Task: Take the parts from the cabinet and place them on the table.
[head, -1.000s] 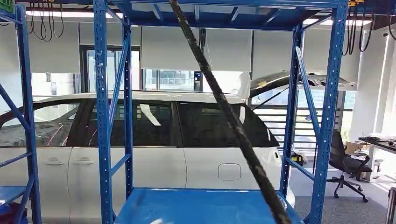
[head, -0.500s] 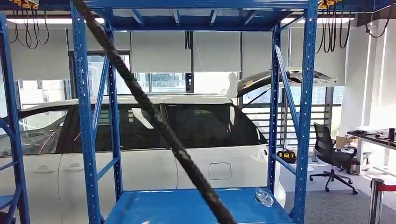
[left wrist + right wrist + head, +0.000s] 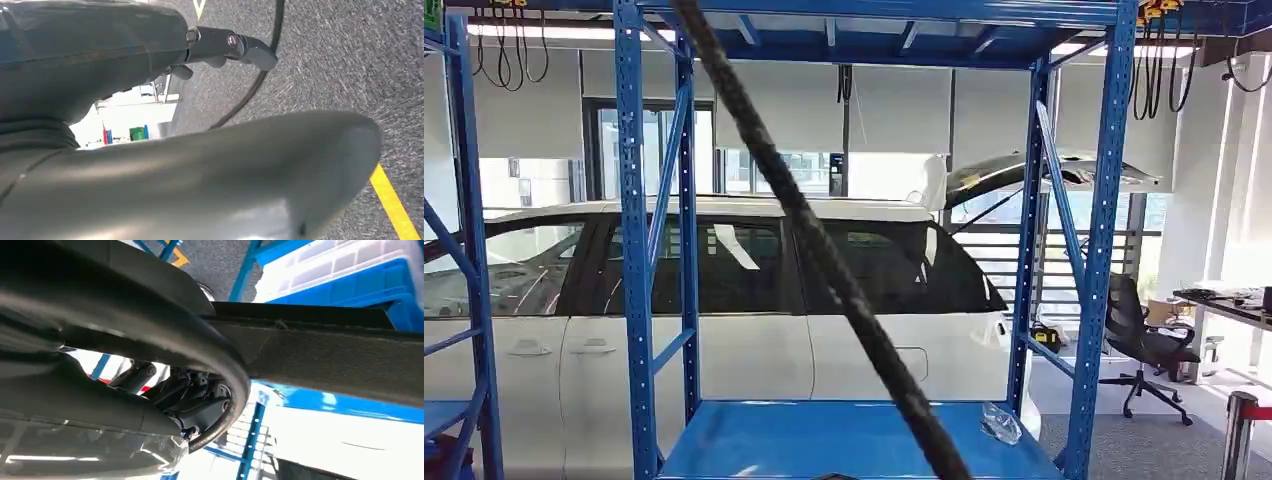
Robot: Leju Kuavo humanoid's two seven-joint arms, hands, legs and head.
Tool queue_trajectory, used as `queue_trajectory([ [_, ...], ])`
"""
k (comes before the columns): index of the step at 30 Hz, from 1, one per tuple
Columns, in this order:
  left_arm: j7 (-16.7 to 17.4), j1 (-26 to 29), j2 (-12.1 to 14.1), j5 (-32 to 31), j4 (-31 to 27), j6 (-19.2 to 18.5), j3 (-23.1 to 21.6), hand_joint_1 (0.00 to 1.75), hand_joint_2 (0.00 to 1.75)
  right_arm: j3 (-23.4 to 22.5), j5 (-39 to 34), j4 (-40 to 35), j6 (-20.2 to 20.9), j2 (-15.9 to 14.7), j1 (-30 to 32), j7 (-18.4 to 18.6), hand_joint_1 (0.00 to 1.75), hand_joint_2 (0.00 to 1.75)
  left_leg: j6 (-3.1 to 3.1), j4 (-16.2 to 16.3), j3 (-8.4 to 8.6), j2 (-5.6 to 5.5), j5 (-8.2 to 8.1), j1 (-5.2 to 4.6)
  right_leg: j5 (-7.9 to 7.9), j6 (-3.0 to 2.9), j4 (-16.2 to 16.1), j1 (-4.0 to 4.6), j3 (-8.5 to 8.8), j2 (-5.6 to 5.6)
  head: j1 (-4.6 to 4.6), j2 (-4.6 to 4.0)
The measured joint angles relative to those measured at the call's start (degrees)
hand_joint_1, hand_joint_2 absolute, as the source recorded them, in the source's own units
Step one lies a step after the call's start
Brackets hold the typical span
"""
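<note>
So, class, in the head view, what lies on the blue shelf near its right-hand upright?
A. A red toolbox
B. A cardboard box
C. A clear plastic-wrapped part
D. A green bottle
C: a small clear plastic-wrapped part rests on the blue shelf close to the right upright.

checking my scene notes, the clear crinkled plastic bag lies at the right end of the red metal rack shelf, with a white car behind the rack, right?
Not quite: the metal rack shelf is blue, not red, as the head view shows. The rest holds: the clear crinkled plastic bag lies at its right end, and the white car stands behind the rack.
</note>
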Motion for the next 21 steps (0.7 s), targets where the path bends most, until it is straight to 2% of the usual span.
queue_trajectory([
  [5, -0.31, 0.01, -0.02, 0.11, 0.00, -0.02, -0.02, 0.00, 0.00, -0.68, -0.39, 0.00, -0.79, -0.55, 0.50, -1.14, 1.75, 1.75, 0.09, 0.03, -0.11, 0.03, 0.06, -0.03, 0.10, 0.47, -0.03, -0.01, -0.15, 0.00, -0.48, 0.00],
  [12, -0.48, -0.03, -0.26, 0.22, 0.00, -0.04, -0.02, 0.00, 0.00, -1.81, -0.55, 0.02, -1.62, -2.47, 2.67, -2.27, 1.75, 1.75, 0.01, -0.03, -0.13, 0.05, 0.16, 0.00, 0.14, 0.52, -0.01, 0.20, -0.25, 0.01, -0.92, -0.02],
  [21, 0.37, 0.00, -0.42, 0.15, 0.00, -0.15, -0.09, 0.00, 0.00, -3.96, -1.22, 0.07, -2.97, -6.36, 4.25, -2.86, 1.75, 1.75, -0.09, -0.19, -0.20, 0.09, 0.27, 0.03, 0.18, 0.56, 0.00, 0.22, -0.42, 0.04, -0.81, 0.00],
])
